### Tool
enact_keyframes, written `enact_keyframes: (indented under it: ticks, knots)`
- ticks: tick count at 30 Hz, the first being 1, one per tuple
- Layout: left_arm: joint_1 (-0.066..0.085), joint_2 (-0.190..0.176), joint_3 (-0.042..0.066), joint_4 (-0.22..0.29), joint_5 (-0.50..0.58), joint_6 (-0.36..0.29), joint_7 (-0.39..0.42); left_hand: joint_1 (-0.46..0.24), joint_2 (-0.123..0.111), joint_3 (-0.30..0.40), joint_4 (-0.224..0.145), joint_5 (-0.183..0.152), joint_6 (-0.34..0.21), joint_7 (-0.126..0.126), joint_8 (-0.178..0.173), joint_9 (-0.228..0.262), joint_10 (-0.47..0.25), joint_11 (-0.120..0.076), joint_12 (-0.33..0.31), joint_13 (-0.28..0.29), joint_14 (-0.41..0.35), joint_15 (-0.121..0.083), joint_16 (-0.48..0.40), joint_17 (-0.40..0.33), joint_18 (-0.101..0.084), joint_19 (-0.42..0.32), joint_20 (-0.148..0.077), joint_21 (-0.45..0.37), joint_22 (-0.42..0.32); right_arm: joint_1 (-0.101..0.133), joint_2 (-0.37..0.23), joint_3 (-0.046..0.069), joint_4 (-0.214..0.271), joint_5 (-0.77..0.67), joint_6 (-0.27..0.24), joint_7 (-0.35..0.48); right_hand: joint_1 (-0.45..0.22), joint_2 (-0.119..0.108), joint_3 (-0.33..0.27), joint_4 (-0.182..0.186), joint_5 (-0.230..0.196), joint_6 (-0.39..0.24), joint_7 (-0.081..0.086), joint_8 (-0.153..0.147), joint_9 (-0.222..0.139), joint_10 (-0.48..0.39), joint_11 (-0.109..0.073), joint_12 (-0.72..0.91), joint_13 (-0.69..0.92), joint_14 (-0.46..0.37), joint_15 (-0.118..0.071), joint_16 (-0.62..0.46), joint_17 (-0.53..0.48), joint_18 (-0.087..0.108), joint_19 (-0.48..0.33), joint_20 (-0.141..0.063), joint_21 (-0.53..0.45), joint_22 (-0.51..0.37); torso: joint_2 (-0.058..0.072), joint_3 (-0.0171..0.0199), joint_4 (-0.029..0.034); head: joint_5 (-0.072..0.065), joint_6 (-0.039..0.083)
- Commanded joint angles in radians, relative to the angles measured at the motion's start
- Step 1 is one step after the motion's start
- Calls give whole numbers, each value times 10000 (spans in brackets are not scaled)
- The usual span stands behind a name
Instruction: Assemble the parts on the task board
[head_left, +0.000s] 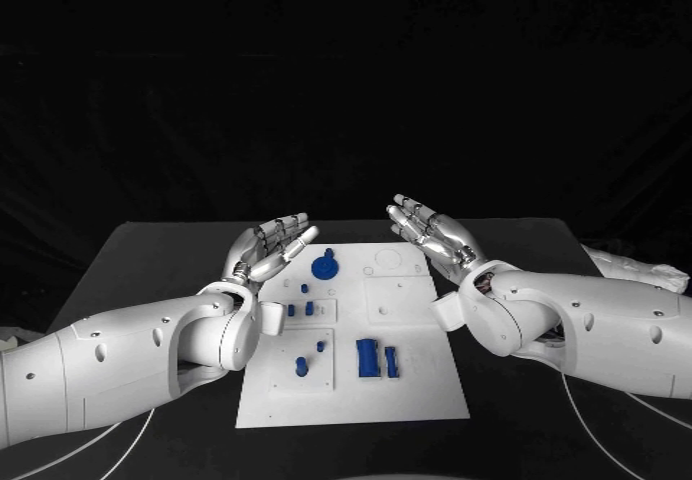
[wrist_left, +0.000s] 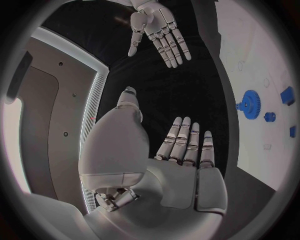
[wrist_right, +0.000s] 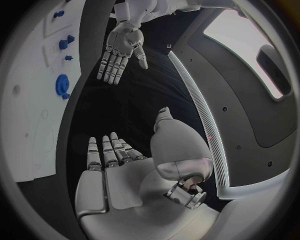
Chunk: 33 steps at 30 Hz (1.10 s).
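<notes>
Both hands spread wide, holding nothing — flanking the task board (head_left: 411, 385) at frame centre.

I see left hand (head_left: 270, 250), right hand (head_left: 433, 236) raised; blue gear (head_left: 326, 267) looks light, rigid — I'd pinch its rim.

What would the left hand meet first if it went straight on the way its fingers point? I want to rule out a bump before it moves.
Probably nothing: the left hand points past the task board's far left corner, over bare table. Depth is unclear.
</notes>
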Motion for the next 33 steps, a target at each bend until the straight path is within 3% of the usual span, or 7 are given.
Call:
enact_keyframes:
  ticks: [1, 3, 5, 18, 19, 23, 33]
  knots:
    - [-5, -11, 0, 22, 0, -16, 15, -3638, 664, 513, -910, -912, -1804, -461, -486, -709, -1822, -326, -399, -691, -735, -747, -1561, -784, -468, -607, -466, -384, -646, 5, 23, 4, -10, 6, 45, 30, -2923, -639, 563, -883, -574, -773, -358, -537, -501, -314, -959, -575, -823, -635, -582, -389, -441, -465, -456, -472, -249, -573, -1, 6, 3, 12, 42]
    - [-29, -19, 41, 34, -5, -54, -12, -3940, 655, 523, -982, -953, -2025, -487, -468, -709, -2035, -346, -393, -691, -843, -747, -1618, -784, -468, -678, -537, -384, -710, -16, 30, 29, -15, 29, 4, 32, -4654, -639, 909, -1416, -574, -773, -1194, -537, -814, -1048, -959, -941, -1329, -635, -582, -1298, -1396, -711, -456, -745, -249, -918, -16, 8, 1, 19, 63]
    - [-100, -43, 163, 70, -20, -166, -95, -4469, 741, 596, -1114, -1085, -2274, -553, -532, -709, -2296, -1088, -401, -691, -950, -747, -1848, -784, -580, -756, -615, -384, -802, -79, 54, 107, -31, 98, -118, 36, -6060, -639, 1754, -1822, -574, -773, -1194, -537, -1629, -1048, -959, -1202, -1680, -635, -582, -1298, -1396, -1549, -456, -1522, -249, -1809, -60, 15, -6, 40, 124]
    - [-1228, -424, 2084, 639, -262, -1937, -1398, -7663, 1364, 1709, -1916, -1900, -3807, -1551, -1621, -709, -3876, -1088, -1328, -691, -1557, -747, -3250, -784, -838, -1287, -1553, -384, -1366, -1354, 526, 1673, -351, 1500, -2571, 121, -9750, -639, 1754, -2940, -574, -773, -1194, -537, -1629, -1048, -959, -1918, -2651, -635, -582, -1298, -1396, -1549, -456, -1522, -249, -1809, -834, 143, -123, 394, 1192]
    - [-1271, -438, 2157, 661, -271, -2004, -1447, -7953, 1420, 1709, -1992, -1974, -3964, -1551, -1621, -709, -4014, -1088, -1328, -691, -1604, -747, -3376, -784, -1557, -2022, -1553, -384, -1418, -1461, 565, 1804, -377, 1617, -2776, 128, -9750, -639, 1754, -2940, -574, -773, -1194, -537, -1629, -1048, -959, -1918, -2651, -635, -582, -1298, -1396, -1549, -456, -1522, -249, -1809, -878, 150, -130, 414, 1252]
    - [-1285, -443, 2181, 668, -274, -2027, -1464, -8534, 2215, 1709, -2148, -2119, -4241, -1551, -1621, -709, -4300, -1088, -1328, -691, -1697, -747, -3631, -784, -1557, -2022, -1553, -384, -2153, -1620, 624, 1999, -417, 1792, -3083, 139, -9750, -639, 1754, -2940, -574, -773, -1194, -537, -1629, -1048, -959, -1918, -2651, -635, -582, -1298, -1396, -1549, -456, -1522, -249, -1809, -913, 156, -135, 430, 1301]
    - [-1285, -443, 2181, 668, -274, -2027, -1464, -9775, 2215, 1709, -3032, -3040, -4848, -1551, -1621, -709, -4913, -1088, -1328, -691, -2450, -747, -4175, -784, -1557, -2022, -1553, -384, -2153, -1637, 630, 2020, -422, 1810, -3115, 140, -9750, -639, 1754, -2940, -574, -773, -1194, -537, -1629, -1048, -959, -1918, -2651, -635, -582, -1298, -1396, -1549, -456, -1522, -249, -1809, -913, 156, -135, 430, 1301]
